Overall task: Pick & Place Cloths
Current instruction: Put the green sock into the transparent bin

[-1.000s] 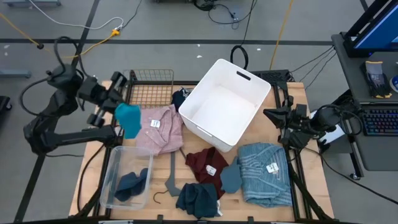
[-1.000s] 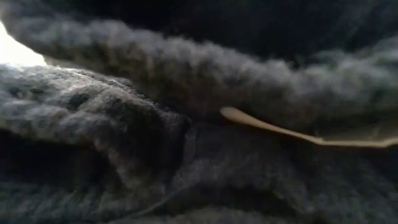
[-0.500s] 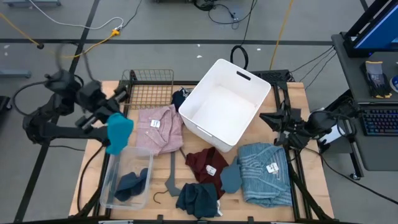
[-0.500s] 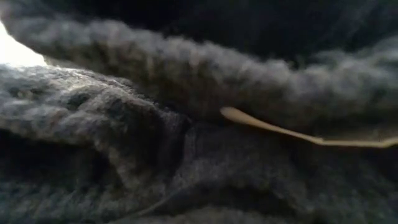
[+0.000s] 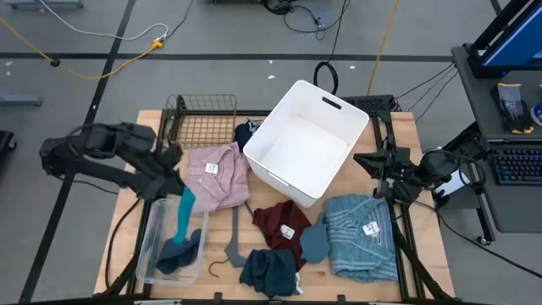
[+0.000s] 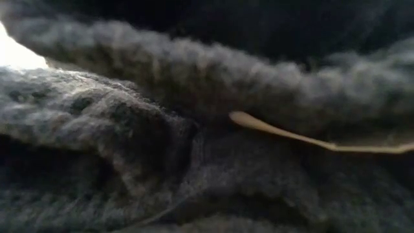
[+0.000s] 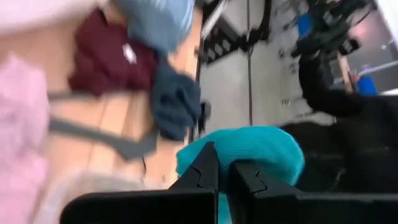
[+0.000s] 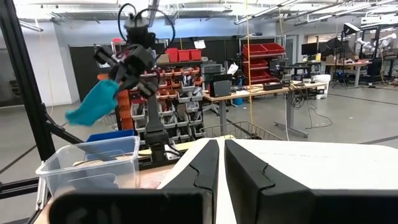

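Note:
My left gripper [image 5: 176,174] is shut on a teal cloth [image 5: 185,212] above a clear plastic bin [image 5: 148,254], which holds a dark navy piece [image 5: 181,249]. The right wrist view shows this cloth [image 8: 93,102] hanging above the bin's rim [image 8: 87,155]. A pink cloth [image 5: 217,174], a maroon cloth [image 5: 278,222], a light-blue ribbed cloth [image 5: 360,233] and a navy pile [image 5: 269,271] lie on the table. My right gripper [image 5: 366,163] waits shut, right of the white bin [image 5: 305,144]. A dark knit cloth [image 6: 207,129] fills the low view. My left gripper pinches the teal cloth between its two fingers at the upper end [image 7: 245,149], which bunches just past the fingertips. The fingers come from above, slanting down. The cloth is lifted clear and hangs slack below them, over the clear bin.
A grey plastic hanger [image 5: 233,241] lies between the clear bin and the maroon cloth. A wire basket [image 5: 203,119] sits at the far left. A slate-blue piece [image 5: 313,241] lies beside the light-blue cloth, and a dark piece [image 5: 244,134] lies against the white bin.
My left gripper has carried the teal cloth from beside the wire basket toward the table's near edge and down. It has tipped so its fingers point downward. The cloth, bunched at the fingers before, now hangs long over the clear bin.

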